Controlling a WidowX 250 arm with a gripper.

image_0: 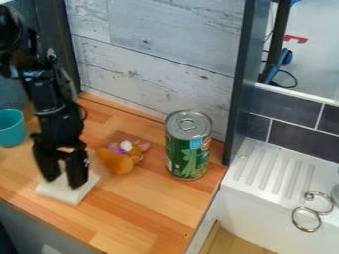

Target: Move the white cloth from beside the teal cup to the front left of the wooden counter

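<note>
This looks like a small play or mock-up kitchen, perhaps set up inside a lab or workroom. A light wooden butcher-block bench (149, 206) with a grey front meets a white sink unit with a ridged draining board (275, 171), beside dark grey rectangular wall tiles with pale grout (293, 108). Behind the bench stands a whitewashed wood-plank panel (159, 44) in a dark frame. A tall green food can with a silver ring-pull lid (188, 146) suits a kitchen; the black jointed robot arm (49, 94) and the loose black cable (285, 79) beyond the frame suggest a lab.
</note>
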